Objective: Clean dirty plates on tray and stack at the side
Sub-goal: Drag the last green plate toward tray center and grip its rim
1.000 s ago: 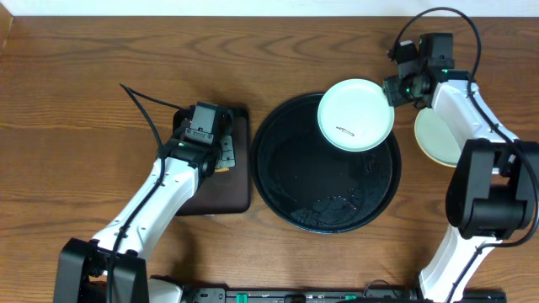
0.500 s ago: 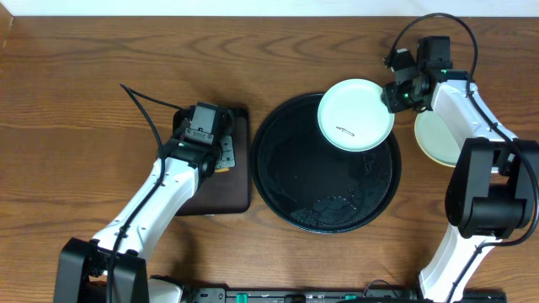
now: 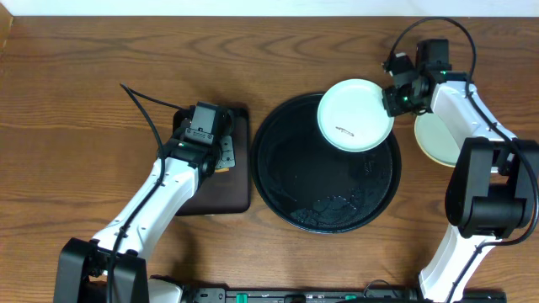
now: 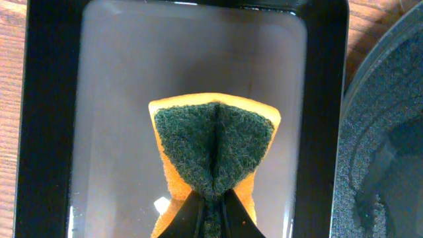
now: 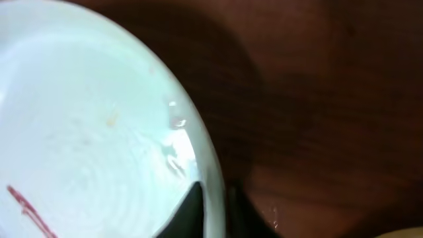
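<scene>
At the upper right edge of the round tray (image 3: 295, 168), the white plate (image 3: 355, 115) is hanging partly over the rim, and the right claw (image 5: 213, 201) is gripping it by only a thin sliver of its edge. With so little plate in that pinch, and droplets (image 5: 175, 122) shining beside the fingers, the plate is likely to be slippery; it could swing down or slide free and strike the tray or the counter (image 3: 84, 84). A brown smear (image 3: 347, 130) is showing on its face, so carrying it now to the yellow plate (image 3: 431, 139) just beside the tray would be stacking it dirty. The jaws are standing nearly together, clamped on the plate's rim and touching nothing else. Well apart, the left claw (image 4: 211, 208) is squeezing a folded sponge (image 4: 215, 142) over the rectangular tray (image 4: 39, 119), jaws pressed onto it.
</scene>
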Tool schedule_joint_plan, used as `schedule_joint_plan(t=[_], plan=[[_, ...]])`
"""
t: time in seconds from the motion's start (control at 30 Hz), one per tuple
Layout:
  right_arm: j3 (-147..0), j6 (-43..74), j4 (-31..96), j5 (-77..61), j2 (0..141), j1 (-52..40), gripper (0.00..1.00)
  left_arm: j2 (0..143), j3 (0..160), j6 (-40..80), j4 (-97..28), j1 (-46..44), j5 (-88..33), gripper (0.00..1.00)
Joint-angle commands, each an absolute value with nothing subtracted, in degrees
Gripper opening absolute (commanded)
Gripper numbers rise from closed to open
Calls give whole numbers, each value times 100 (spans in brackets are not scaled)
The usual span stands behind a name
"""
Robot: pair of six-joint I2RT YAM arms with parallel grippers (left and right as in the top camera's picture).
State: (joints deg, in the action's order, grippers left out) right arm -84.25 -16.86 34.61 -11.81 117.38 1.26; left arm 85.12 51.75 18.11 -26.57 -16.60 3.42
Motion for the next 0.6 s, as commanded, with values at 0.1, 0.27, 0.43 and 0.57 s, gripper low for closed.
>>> schedule_joint_plan(t=[0.1,0.27,0.43,0.57], plan=[[-8342,-882,3763,-1251,11738,67,1,8573,5083,1761,-2646,-1640,480,8],[-8342,268,4550,-1568,11500,49,1,8573,5083,1761,-2646,-1640,480,8],[-8302,2062,5450,-1706,11465,12,1,8573,5083,1761,-2644,-1640,480,8],[-8044,2620,5500,-2012,11465,-126,1,8573,5083,1761,-2646,-1640,478,9]])
